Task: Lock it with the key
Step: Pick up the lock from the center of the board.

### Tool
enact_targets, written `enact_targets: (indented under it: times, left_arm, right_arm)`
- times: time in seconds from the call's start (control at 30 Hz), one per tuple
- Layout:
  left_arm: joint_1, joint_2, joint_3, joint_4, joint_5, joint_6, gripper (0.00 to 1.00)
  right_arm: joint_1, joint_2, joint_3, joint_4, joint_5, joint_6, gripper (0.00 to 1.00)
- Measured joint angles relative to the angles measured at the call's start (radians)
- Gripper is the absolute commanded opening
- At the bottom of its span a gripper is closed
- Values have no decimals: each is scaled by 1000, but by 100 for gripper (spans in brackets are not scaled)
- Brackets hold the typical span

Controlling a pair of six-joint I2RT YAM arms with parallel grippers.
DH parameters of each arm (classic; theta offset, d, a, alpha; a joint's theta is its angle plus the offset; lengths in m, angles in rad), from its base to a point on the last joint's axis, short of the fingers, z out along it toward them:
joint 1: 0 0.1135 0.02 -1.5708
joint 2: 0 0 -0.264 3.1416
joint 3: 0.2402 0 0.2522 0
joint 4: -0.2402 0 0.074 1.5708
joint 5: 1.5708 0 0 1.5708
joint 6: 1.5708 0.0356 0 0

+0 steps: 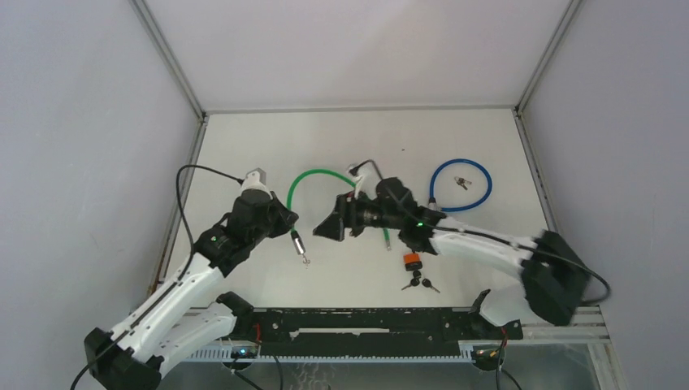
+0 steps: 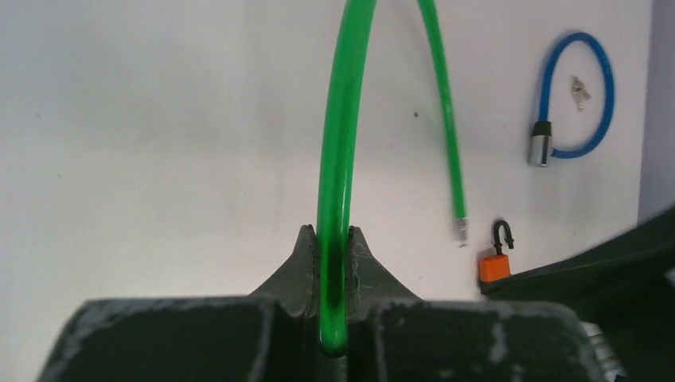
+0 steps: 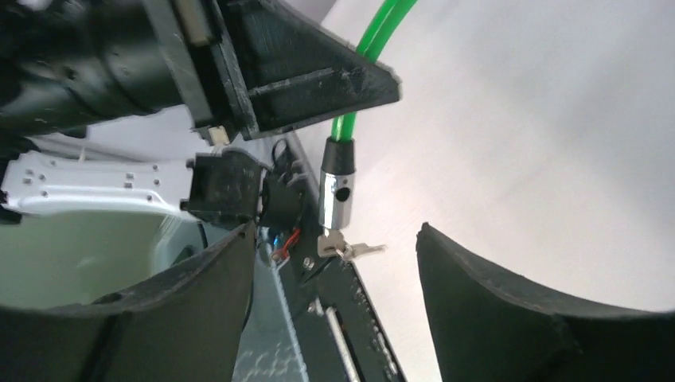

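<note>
A green cable lock (image 1: 313,177) arches over the white table. My left gripper (image 1: 284,219) is shut on the cable (image 2: 334,199) near its lock end. The silver lock cylinder (image 3: 335,199) hangs below my left gripper with a small silver key (image 3: 352,250) in its lower end; both show in the top view (image 1: 299,244). The cable's free pin end (image 2: 461,229) lies apart on the table. My right gripper (image 1: 325,228) is open and empty. Its jaws stand wide, short of the key (image 3: 336,239), without touching it.
An orange padlock (image 1: 412,261) with its shackle open lies near black-headed keys (image 1: 419,283) by the front rail. A blue cable lock (image 1: 461,185) with keys (image 1: 461,182) inside its loop lies at the back right. Grey walls enclose the table.
</note>
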Motion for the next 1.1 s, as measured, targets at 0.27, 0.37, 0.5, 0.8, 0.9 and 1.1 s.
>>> enact_targets:
  times: [0.27, 0.37, 0.5, 0.8, 0.9, 1.1]
  left_arm:
    - [0, -201, 21, 40, 11, 195, 0]
    - [0, -281, 20, 84, 34, 243, 0]
    - [0, -344, 20, 129, 44, 270, 0]
    - [0, -372, 20, 159, 82, 274, 0]
    - [0, -371, 21, 169, 109, 267, 0]
    - [0, -369, 21, 166, 167, 261, 0]
  right_arm:
    - [-198, -500, -140, -264, 303, -160, 99]
    - [-306, -521, -211, -320, 342, -164, 98]
    - [-342, -486, -286, -341, 318, -141, 91]
    - [-186, -389, -417, -92, 310, -60, 95]
    - [-138, -316, -420, 39, 322, -53, 95]
    - [-173, -122, -371, 171, 319, -36, 90]
